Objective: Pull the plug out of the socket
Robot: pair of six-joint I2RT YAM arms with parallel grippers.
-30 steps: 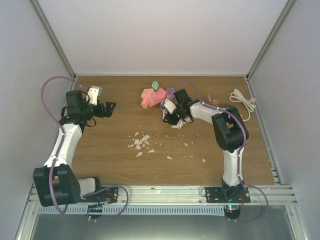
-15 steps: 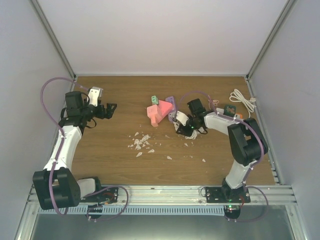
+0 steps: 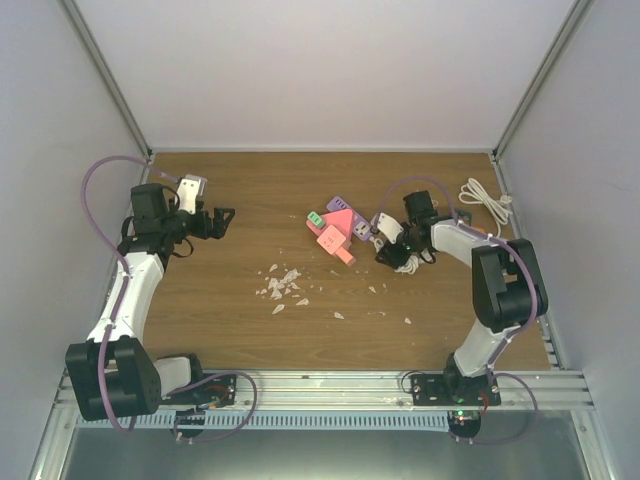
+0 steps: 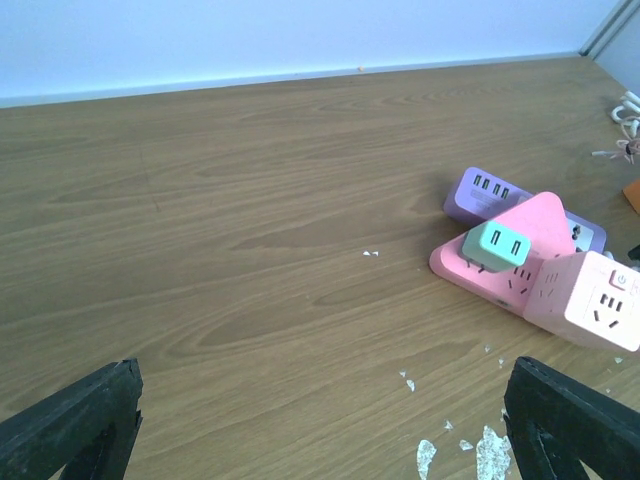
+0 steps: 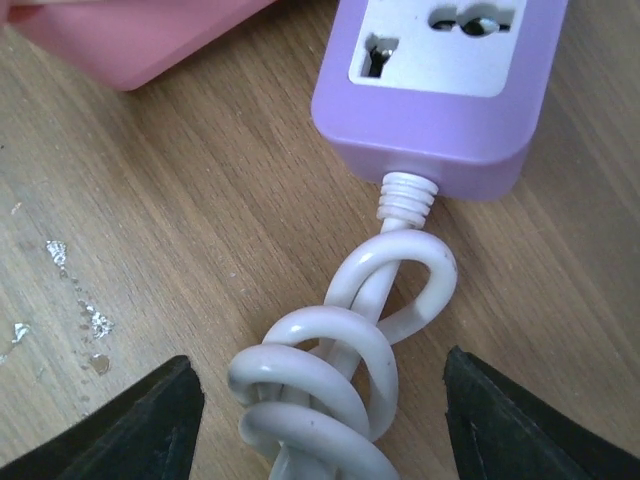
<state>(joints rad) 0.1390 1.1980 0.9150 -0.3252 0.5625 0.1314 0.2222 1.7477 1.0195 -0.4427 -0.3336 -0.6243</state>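
The socket shows plainly at the right of the left wrist view. It is in plain view from above, with an adapter on it. My right gripper (image 3: 393,250) (image 5: 320,430) is open, its jaws either side of the coiled white cord (image 5: 340,350) of the purple power strip (image 5: 440,110) without touching it. My left gripper (image 3: 222,217) (image 4: 320,420) hangs wide open over bare wood at the left, far from everything.
A pink socket block (image 3: 336,238) (image 4: 540,270) carrying a mint-green adapter (image 4: 497,246) lies against the purple strip (image 3: 345,206) mid-table. A loose white cable (image 3: 485,200) sits at the back right. White flakes (image 3: 283,285) are scattered in the middle.
The right gripper moved right and nearer, dragging the purple strip and pink block along, then opened off the white cord. The left arm stayed put.
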